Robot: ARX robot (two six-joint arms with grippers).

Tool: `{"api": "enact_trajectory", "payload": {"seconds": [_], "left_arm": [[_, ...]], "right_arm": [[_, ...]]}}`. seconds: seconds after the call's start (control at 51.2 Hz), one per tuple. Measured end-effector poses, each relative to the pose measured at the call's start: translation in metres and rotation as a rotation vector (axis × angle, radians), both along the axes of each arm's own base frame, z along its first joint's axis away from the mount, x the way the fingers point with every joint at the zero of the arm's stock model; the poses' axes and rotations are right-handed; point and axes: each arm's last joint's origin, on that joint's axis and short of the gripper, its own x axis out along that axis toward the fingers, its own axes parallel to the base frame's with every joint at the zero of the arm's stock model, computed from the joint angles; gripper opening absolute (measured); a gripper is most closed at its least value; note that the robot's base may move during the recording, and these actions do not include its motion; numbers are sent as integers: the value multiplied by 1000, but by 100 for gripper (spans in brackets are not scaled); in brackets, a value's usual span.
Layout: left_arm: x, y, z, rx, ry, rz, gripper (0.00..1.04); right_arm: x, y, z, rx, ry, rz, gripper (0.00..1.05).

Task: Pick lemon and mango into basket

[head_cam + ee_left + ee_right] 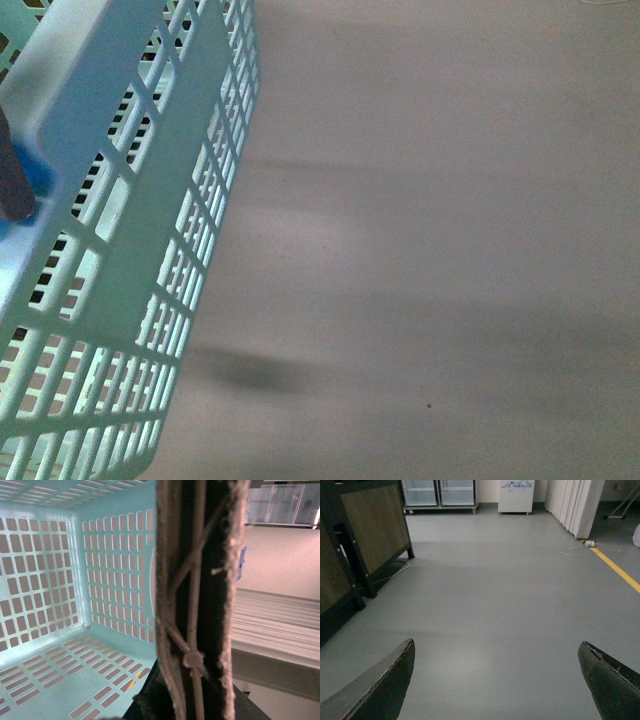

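1. Fingers [390, 685] of our right pincer [496, 645] stand wide apart in the right wrist view, one at each lower corner. They hold nothing and touch nothing, and between them we see only grey floor [495, 590].
2. Farther along that floor a yellow line [617, 570] runs at one side and a dark-framed cabinet [370, 525] stands at the other. Glass-door coolers [440, 492] and a white curtain [575, 505] close the far end.
3. Our left pincer we cannot judge. The left wrist view is cut down the middle by a dark band [210, 605] with frayed pale edges and thin cords [192, 655] crossing it. It is so close that we cannot tell whether it belongs to the pincer or to something the pincer grips, nor whether the jaws are apart or together.
4. Behind that band the basket [45, 580] fills the left side of the view. We look into one corner of it, where two slotted teal walls meet over the slotted bottom.
5. In the front view the basket [130, 250] takes up the left side, slanting across the frame with a slotted wall toward us. A dark stub [12, 180] and a blue part [40, 180] sit against its rim at the left edge.
6. To its right we see pale floor [450, 250], with a dark shadow [250, 372] near the basket's lower corner.
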Motion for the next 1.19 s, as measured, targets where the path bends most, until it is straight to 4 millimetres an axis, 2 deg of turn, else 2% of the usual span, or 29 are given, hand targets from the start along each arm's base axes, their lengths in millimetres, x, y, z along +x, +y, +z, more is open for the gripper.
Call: {"api": "enact_trajectory", "payload": {"seconds": [1.193], "left_arm": [[0,0,0,0,0,0,5]], "right_arm": [[0,0,0,0,0,0,96]]}}
